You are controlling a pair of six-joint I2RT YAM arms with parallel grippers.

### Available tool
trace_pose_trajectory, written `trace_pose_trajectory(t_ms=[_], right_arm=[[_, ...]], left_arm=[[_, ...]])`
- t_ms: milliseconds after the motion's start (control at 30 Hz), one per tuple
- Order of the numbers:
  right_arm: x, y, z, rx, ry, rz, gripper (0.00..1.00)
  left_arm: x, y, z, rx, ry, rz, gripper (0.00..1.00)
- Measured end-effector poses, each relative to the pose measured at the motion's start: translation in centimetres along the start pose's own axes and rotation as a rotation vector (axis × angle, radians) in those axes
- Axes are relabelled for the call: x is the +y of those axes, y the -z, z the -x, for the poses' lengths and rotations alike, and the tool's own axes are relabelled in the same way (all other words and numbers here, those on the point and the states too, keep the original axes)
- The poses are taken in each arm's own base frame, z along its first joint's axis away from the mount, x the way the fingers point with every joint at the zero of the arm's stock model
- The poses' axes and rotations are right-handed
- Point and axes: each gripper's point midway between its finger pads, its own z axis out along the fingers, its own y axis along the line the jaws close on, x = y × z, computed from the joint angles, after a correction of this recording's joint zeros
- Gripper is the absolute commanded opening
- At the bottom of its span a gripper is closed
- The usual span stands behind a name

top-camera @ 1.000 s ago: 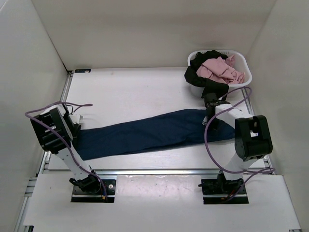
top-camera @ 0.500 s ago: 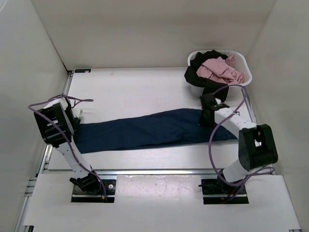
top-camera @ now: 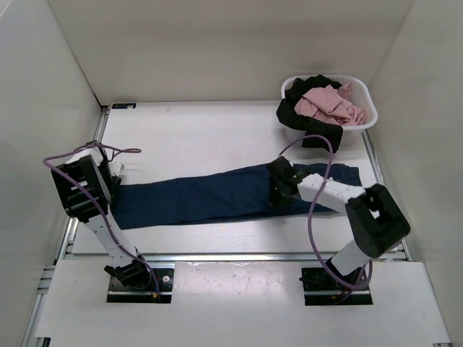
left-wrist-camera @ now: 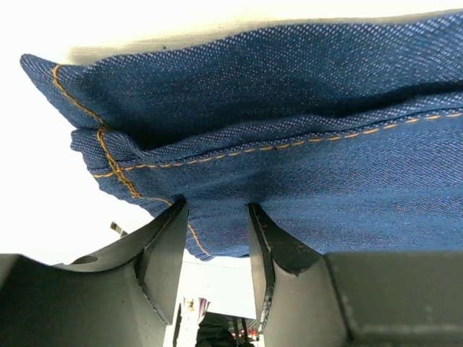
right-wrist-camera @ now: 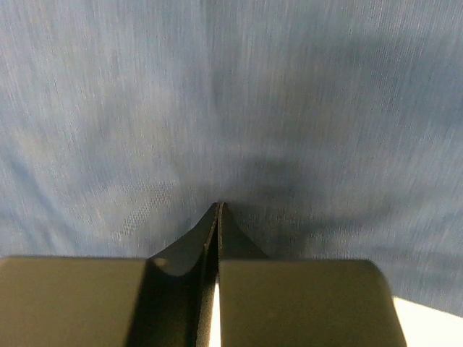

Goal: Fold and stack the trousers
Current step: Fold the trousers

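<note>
Dark navy-blue denim, the long trousers (top-camera: pixel 202 195) lie stretched in a narrow band across the white table (top-camera: pixel 202 137), leg hems at the left and waist at the right, below the white plastic laundry basket (top-camera: pixel 370 101) that holds a pink cloth (top-camera: pixel 329 105) and a black garment (top-camera: pixel 307 123).

The right end effector (top-camera: pixel 278 186) has travelled over the past second from the waist end inward along the cloth, and it now sits near the trousers' middle with its arm lying over the waist part. In the right wrist view its end effector (right-wrist-camera: pixel 218 206) is clenched, fingers pressed together with no gap, low over blurred denim. Whether a layer of cloth is pinched between them cannot be told.

The left end effector (top-camera: pixel 116 181) has shifted only slightly and stays at the hem end. In its wrist view the left end effector (left-wrist-camera: pixel 215 206) is released, jaws apart, the tan-stitched hem just at the fingertips (left-wrist-camera: pixel 173 217).

The trousers have shifted a little on the table but are no shorter, so I judge the lengthwise fold as not yet made. The leftward reach reads as either smoothing or the start of carrying the waist toward the hems.
</note>
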Motion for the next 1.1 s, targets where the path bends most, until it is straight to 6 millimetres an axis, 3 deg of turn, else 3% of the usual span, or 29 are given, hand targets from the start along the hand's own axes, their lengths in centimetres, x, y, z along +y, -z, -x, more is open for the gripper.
trace_pose_trajectory(t_ms=[100,200,500,533,567,600,667,700,767,833,933,1033,1100], right_arm=[[0.0,1.4,-2.5,-0.005,0.013,0.011,0.0],[-0.6,2.1,-3.8,-0.022,0.004,-0.011,0.0],[-3.3,2.5,-3.9,-0.07,-0.074,-0.144,0.0],[-3.7,2.4,-4.1,-0.064,-0.083,-0.161,0.05],[-4.1,2.6,-4.2,-0.062,-0.097,-0.181,0.19],[-4.6,2.9,-4.1,-0.068,-0.12,-0.197,0.56],[-5.7,4.2,-3.5,-0.106,-0.202,-0.21,0.77],[-6.4,5.2,-3.0,-0.139,-0.262,-0.204,0.96],[-8.4,7.6,-1.4,-0.227,-0.403,-0.193,0.99],[-11.6,10.1,0.2,-0.327,-0.573,-0.209,0.99],[-17.2,12.1,1.2,-0.376,-0.813,-0.295,0.99],[-22.2,11.4,0.3,-0.299,-1.014,-0.371,0.99],[-24.2,9.8,-1.3,-0.197,-1.099,-0.404,0.99]], left_arm=[[0.0,0.0,0.0,0.001,-0.001,0.002,0.5],[0.0,0.0,0.0,0.002,-0.003,0.005,0.5],[0.1,0.0,0.0,0.005,-0.002,0.011,0.51],[0.1,0.0,0.0,0.005,-0.002,0.011,0.51],[0.1,0.0,0.0,0.005,-0.002,0.011,0.51],[0.1,0.0,0.0,0.005,-0.001,0.011,0.51],[0.1,0.0,0.0,0.005,-0.001,0.011,0.51],[0.1,0.0,0.0,0.005,-0.001,0.011,0.51],[0.0,0.0,0.0,0.006,-0.002,0.012,0.51],[0.0,0.0,0.0,0.003,-0.001,0.012,0.51],[0.0,0.1,-0.1,-0.007,0.001,0.016,0.51],[0.0,0.1,-0.1,-0.015,0.0,0.019,0.51],[0.0,0.1,-0.1,-0.018,-0.001,0.02,0.51]])
